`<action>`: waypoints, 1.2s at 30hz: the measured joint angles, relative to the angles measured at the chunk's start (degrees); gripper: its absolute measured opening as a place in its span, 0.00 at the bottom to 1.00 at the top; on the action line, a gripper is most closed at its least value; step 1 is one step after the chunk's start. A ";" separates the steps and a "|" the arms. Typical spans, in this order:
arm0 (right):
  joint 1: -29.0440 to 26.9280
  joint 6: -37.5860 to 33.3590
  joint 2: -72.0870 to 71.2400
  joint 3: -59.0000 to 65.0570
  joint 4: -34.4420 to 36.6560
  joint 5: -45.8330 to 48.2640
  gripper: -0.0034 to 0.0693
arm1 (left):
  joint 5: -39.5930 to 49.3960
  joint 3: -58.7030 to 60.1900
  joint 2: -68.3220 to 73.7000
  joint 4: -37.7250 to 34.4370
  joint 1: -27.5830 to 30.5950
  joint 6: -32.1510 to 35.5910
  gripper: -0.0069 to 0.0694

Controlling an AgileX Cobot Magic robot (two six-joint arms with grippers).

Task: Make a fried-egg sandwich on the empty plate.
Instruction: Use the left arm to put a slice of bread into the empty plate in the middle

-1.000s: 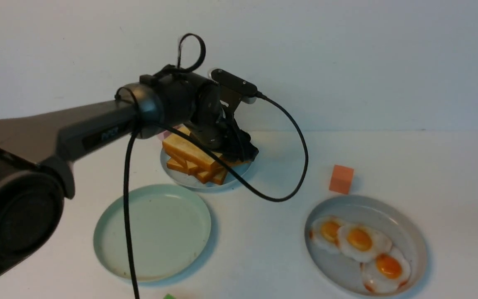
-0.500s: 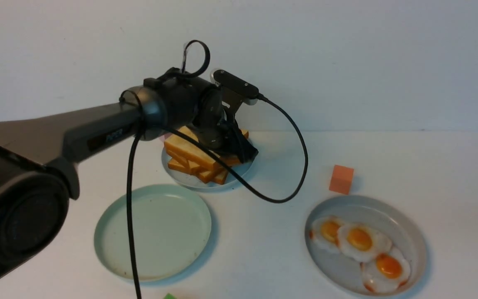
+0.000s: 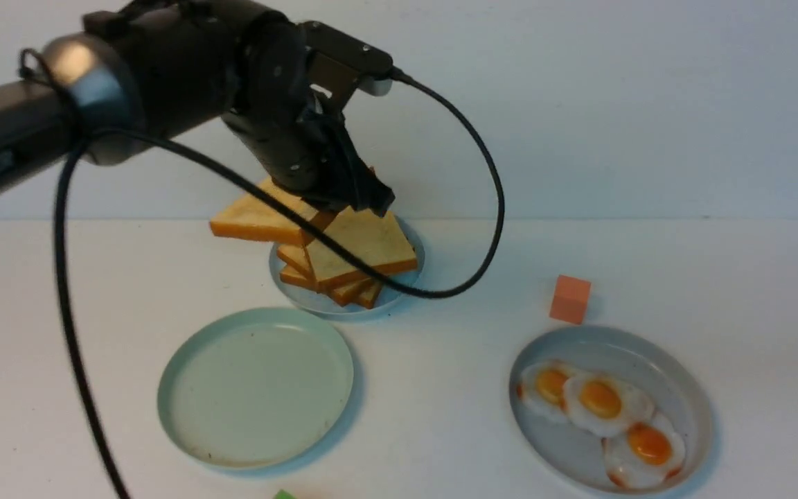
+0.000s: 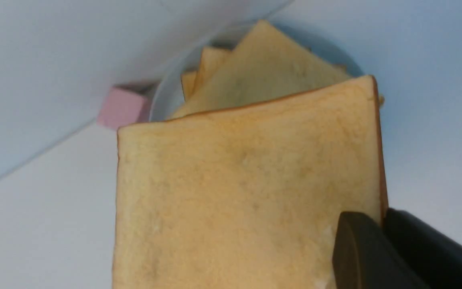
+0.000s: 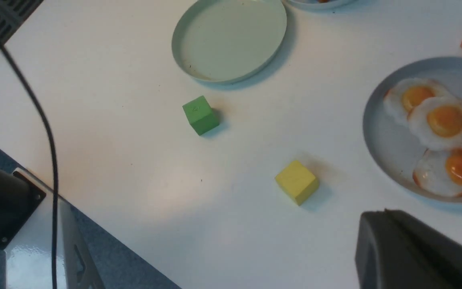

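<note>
My left gripper [image 3: 370, 202] is shut on the edge of one toast slice [image 3: 250, 218] and holds it in the air above the toast stack [image 3: 364, 242]. In the left wrist view the gripper [image 4: 383, 218] pinches the slice [image 4: 247, 188] at its crust. The empty mint-green plate [image 3: 255, 388] lies in front of the stack, below and to the near side of the held slice; it also shows in the right wrist view [image 5: 231, 38]. Three fried eggs [image 3: 600, 398] lie on a grey plate [image 3: 690, 388] at the right. My right gripper [image 5: 383, 216] is shut and empty above the table.
The toast stack sits on a small blue-grey plate [image 3: 399, 291]. An orange cube [image 3: 570, 299] stands behind the egg plate. A green cube [image 5: 200, 114] and a yellow cube [image 5: 297, 181] lie near the front edge. A pink cube [image 4: 122, 107] is behind the toast plate.
My left gripper has risen from the toast stack and swung left, lifting the top slice clear of the stack. The plates and eggs have not moved.
</note>
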 joint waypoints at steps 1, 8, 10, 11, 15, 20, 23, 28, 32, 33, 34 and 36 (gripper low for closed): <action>0.00 -0.25 0.00 0.00 0.00 0.00 0.08 | -0.26 2.61 -1.43 -0.06 0.00 0.00 0.16; 0.00 -3.69 0.00 0.00 0.00 -1.88 0.09 | -14.78 29.64 -12.10 -0.06 0.00 3.23 0.16; 0.00 -4.03 0.00 0.00 0.00 -3.83 0.09 | -17.87 32.56 -12.16 -0.06 0.00 3.65 0.15; 0.00 -4.10 0.00 0.00 0.00 -4.81 0.09 | -18.84 33.38 -11.95 -0.06 0.00 3.65 0.15; 0.00 -4.32 0.00 0.00 0.25 -7.59 0.09 | -21.47 34.30 -10.32 0.07 0.00 3.82 0.15; 0.00 -4.32 0.00 0.00 0.91 -8.60 0.09 | -22.90 34.30 -6.63 0.43 0.00 3.84 0.15; 0.00 -4.32 0.00 0.00 1.99 -8.55 0.09 | -22.96 34.30 -4.70 0.78 0.00 3.89 0.16; 0.00 -4.32 0.02 0.00 2.41 -8.09 0.10 | -24.18 34.30 -4.23 0.92 0.00 4.04 0.29; 0.00 -4.32 0.18 0.00 2.67 -8.04 0.10 | -24.62 34.25 -4.47 -0.59 0.00 4.04 0.49; 0.00 -4.32 0.43 0.00 2.73 -7.98 0.10 | -24.35 34.25 -5.16 -2.13 0.00 4.04 0.55; 0.00 -4.32 0.78 0.00 2.88 -7.98 0.10 | -24.21 34.25 -5.92 -3.50 0.00 4.04 0.59; 0.00 -4.32 2.40 0.00 2.88 -7.98 0.11 | -23.53 34.25 -8.98 -7.41 0.00 4.04 0.64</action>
